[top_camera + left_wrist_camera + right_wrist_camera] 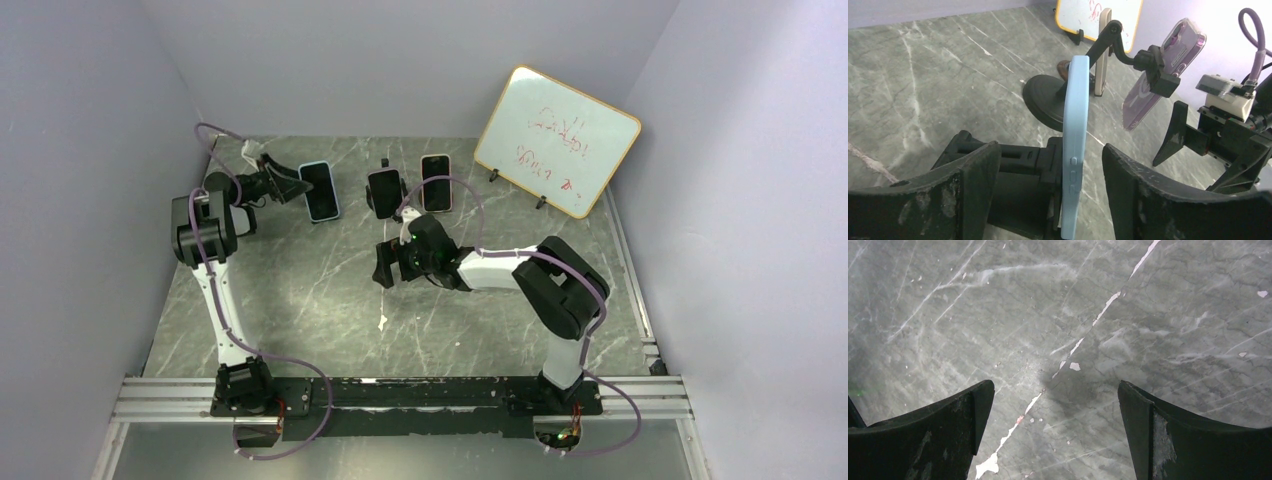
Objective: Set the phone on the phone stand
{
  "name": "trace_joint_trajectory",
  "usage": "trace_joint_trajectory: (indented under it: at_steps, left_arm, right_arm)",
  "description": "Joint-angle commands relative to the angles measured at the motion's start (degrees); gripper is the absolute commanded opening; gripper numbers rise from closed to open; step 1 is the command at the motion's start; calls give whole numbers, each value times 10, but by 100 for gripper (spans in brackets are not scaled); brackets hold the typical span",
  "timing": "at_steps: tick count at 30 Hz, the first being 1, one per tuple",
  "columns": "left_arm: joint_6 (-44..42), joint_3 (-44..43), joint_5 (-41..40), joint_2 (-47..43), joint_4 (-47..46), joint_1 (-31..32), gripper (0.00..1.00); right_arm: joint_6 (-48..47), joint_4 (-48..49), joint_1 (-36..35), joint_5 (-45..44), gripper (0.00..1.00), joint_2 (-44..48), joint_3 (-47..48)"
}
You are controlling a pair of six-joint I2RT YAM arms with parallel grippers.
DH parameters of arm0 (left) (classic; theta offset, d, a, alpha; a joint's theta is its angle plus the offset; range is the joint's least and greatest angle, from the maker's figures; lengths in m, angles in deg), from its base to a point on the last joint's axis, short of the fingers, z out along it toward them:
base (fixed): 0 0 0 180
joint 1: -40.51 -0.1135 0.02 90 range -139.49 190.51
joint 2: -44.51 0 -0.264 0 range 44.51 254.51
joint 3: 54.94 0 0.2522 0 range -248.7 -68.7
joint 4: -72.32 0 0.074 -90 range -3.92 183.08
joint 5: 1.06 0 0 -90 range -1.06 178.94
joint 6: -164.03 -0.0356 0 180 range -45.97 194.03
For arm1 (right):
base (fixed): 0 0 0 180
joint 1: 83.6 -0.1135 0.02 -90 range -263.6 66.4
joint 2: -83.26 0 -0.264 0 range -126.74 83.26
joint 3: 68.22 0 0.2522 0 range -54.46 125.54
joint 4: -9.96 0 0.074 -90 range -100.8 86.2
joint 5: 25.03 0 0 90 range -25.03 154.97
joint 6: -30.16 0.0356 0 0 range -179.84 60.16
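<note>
A phone in a light blue case [320, 190] stands at the back left. In the left wrist view it is edge-on [1075, 130], resting against a black phone stand holder [1015, 165]. My left gripper [285, 187] is open, its fingers either side of phone and holder [1050, 155], with a gap between the phone and the right finger [1143, 190]. My right gripper [385, 268] is open and empty over bare table [1055, 390], in front of the middle stand.
A purple-cased phone [385, 190] sits clamped on a black arm stand [1043, 97]. A third phone [436, 182] stands just right of it. A whiteboard [557, 140] leans at the back right. The right gripper also shows in the left wrist view [1198, 137].
</note>
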Motion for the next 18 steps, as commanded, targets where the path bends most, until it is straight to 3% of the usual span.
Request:
trace_joint_trajectory:
  at_steps: [1, 6, 18]
  left_arm:
    - [-24, 17, 7, -9, -174, -8, 80]
    - [-42, 66, -5, -35, -174, -19, 89]
    - [-130, 254, -114, -168, -172, -71, 91]
  right_arm:
    - [-6, 1, 0, 11, 100, -10, 12]
    - [-7, 2, 0, 12, 100, -7, 6]
    - [-6, 2, 0, -7, 100, 27, -19]
